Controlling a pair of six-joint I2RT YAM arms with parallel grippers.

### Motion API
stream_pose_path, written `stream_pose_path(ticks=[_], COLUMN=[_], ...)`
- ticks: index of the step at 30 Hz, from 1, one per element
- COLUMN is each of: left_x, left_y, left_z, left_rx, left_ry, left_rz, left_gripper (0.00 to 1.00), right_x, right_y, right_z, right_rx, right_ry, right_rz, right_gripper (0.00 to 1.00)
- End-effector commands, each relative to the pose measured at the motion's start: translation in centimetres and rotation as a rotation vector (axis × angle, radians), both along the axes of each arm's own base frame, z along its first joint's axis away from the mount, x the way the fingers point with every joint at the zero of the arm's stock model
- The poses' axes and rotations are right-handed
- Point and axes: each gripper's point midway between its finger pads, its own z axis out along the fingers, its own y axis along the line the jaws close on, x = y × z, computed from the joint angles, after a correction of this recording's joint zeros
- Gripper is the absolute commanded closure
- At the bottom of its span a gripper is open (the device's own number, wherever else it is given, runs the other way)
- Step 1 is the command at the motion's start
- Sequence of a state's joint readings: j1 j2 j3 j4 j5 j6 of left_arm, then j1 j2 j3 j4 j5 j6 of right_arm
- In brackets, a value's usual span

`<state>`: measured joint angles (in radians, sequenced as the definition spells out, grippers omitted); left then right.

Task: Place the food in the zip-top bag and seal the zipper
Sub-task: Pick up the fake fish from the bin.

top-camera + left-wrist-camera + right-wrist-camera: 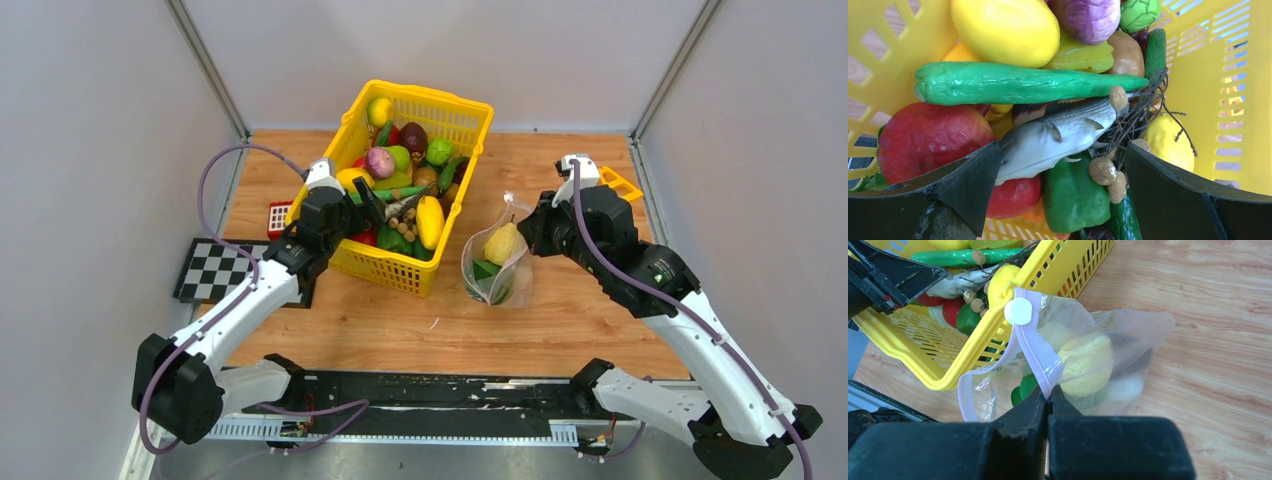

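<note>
Clear zip-top bag (pixel 482 262) part-filled (yellow pear (pixel 1086 363), something green, perhaps more), pink zipper (pixel 1039 354) unsealed and pinched in the right gripper (pixel 1048 396); left gripper (pixel 1062 159) gapes over basket (pixel 452 100) food (pixel 1013 82) just ahead of it.

Looking down from high behind across the tabletop (pixel 560 325), plus close at each wrist, all three sharing the basket (pixel 395 268).

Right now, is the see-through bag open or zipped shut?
Open. The pink zipper of the bag gapes in a loop, its two sides apart, with a yellow pear showing inside.
</note>
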<state>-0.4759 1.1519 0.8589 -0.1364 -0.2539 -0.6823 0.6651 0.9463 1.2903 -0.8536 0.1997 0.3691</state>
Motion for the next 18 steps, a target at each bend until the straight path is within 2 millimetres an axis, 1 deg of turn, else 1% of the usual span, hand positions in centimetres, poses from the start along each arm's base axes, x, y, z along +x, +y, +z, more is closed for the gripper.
stream_pose_path(ticks=[1, 3, 7, 8, 10, 12, 16, 18], left_x=[0.1, 0.1, 0.2, 0.3, 0.4, 0.3, 0.1, 0.1], left_y=[0.4, 0.6, 2.6, 2.8, 2.8, 3.0, 3.7, 3.8], left_z=[0.7, 1.4, 1.8, 1.9, 1.9, 1.4, 1.1, 1.0], left_rx=[-0.105, -0.112, -0.031, -0.004, 0.048, 0.116, 0.257, 0.316], left_ry=[-0.035, -0.062, -0.070, -0.068, -0.052, -0.022, 0.014, 0.033], left_rz=[0.044, 0.046, 0.126, 0.125, 0.099, 0.071, 0.026, -0.008], left_gripper=[0.00, 0.00, 0.00, 0.00, 0.00, 0.00, 0.00, 0.00], right_x=[0.3, 0.3, 0.3, 0.2, 0.3, 0.2, 0.2, 0.1], right_y=[0.4, 0.4, 0.6, 0.6, 0.7, 0.7, 0.7, 0.8], right_z=[2.0, 1.9, 1.8, 1.9, 1.9, 1.9, 1.8, 1.8], right_rx=[0.067, 0.068, 0.071, 0.073, 0.073, 0.074, 0.073, 0.075], right_ry=[-0.057, -0.054, -0.054, -0.054, -0.054, -0.052, -0.052, -0.051], right_rz=[0.000, 0.000, 0.006, 0.009, 0.010, 0.013, 0.015, 0.020], right_gripper=[1.00, 1.00, 1.00, 1.00, 1.00, 1.00, 1.00, 1.00])
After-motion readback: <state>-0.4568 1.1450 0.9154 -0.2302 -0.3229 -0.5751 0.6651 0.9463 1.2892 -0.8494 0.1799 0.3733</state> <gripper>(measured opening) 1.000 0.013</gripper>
